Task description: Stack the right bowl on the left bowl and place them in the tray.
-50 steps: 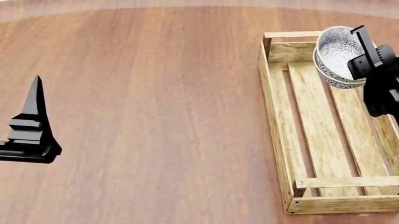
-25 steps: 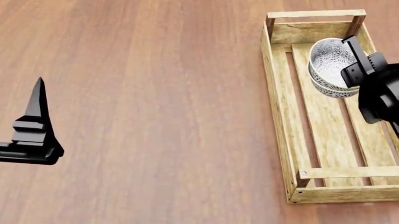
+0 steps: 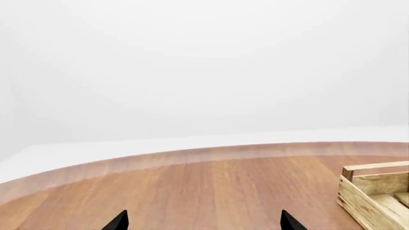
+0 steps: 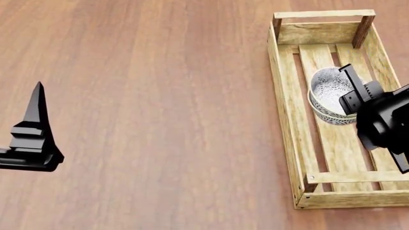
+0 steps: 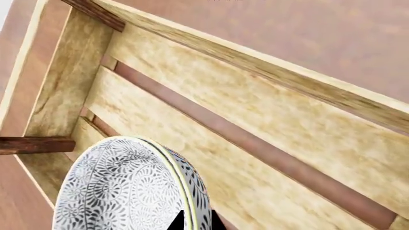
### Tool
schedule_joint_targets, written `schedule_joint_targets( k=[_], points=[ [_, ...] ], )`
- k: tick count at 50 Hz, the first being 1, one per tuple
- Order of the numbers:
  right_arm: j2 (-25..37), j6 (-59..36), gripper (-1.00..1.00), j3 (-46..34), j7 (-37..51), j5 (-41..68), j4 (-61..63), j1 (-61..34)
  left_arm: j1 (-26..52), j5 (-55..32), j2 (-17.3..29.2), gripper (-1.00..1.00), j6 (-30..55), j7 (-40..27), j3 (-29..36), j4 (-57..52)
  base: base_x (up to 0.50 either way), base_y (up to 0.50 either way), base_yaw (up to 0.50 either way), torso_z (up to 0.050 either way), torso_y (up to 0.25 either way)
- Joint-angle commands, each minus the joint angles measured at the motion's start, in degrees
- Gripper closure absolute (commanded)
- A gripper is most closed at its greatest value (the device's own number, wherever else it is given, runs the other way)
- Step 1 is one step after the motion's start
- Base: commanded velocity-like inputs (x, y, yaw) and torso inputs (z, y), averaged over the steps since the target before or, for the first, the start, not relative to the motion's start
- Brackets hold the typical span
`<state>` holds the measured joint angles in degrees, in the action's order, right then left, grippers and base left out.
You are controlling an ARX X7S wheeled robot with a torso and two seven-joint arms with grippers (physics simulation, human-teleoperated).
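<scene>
The right end effector [image 4: 350, 91] was clamped on the rim of the stacked bowls [image 4: 327, 96], one finger inside and one outside. Compared with half a second before, it had carried them nearer along the tray [image 4: 285, 105] and lower, so they sat tilted over the middle slats, inside the walls; whether they touched the floor could not be told. Release looked like the remaining step. The tray held nothing else. The left end effector [image 4: 32, 139] hung idle over the table [image 4: 160, 96], well apart, its fingers spread.
</scene>
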<state>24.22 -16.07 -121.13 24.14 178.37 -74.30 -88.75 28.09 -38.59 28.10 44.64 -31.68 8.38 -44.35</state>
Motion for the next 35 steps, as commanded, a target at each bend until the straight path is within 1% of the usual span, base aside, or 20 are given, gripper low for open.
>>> schedule_joint_targets(
  k=[1, 3, 20, 35],
  points=[
    [-0.1, 4.1, 1.0, 2.7, -4.3, -0.3, -0.7, 1.3, -0.9, 0.3, 0.3, -1.0, -1.1, 0.3, 0.0, 0.3, 0.0, 0.0, 0.0, 0.0, 0.0],
    [-0.2, 4.9, 1.0, 2.6, -5.5, -0.6, -0.7, 1.3, -0.9, 0.4, 0.3, -1.0, -1.2, 0.4, 0.1, 0.4, 0.0, 0.0, 0.0, 0.0, 0.0],
    [-0.4, 3.6, 1.0, 0.3, -1.2, -0.7, -0.7, 2.2, -1.9, -0.1, 0.7, -1.0, -1.8, 0.1, -0.4, -0.4, 0.0, 0.0, 0.0, 0.0, 0.001],
    [-0.4, 3.4, 1.0, -0.4, -0.8, -0.4, -0.7, 2.7, -2.0, -0.4, 1.0, -1.0, -1.7, -0.2, -0.3, -0.9, 0.0, 0.0, 0.0, 0.0, 0.0]
  ],
)
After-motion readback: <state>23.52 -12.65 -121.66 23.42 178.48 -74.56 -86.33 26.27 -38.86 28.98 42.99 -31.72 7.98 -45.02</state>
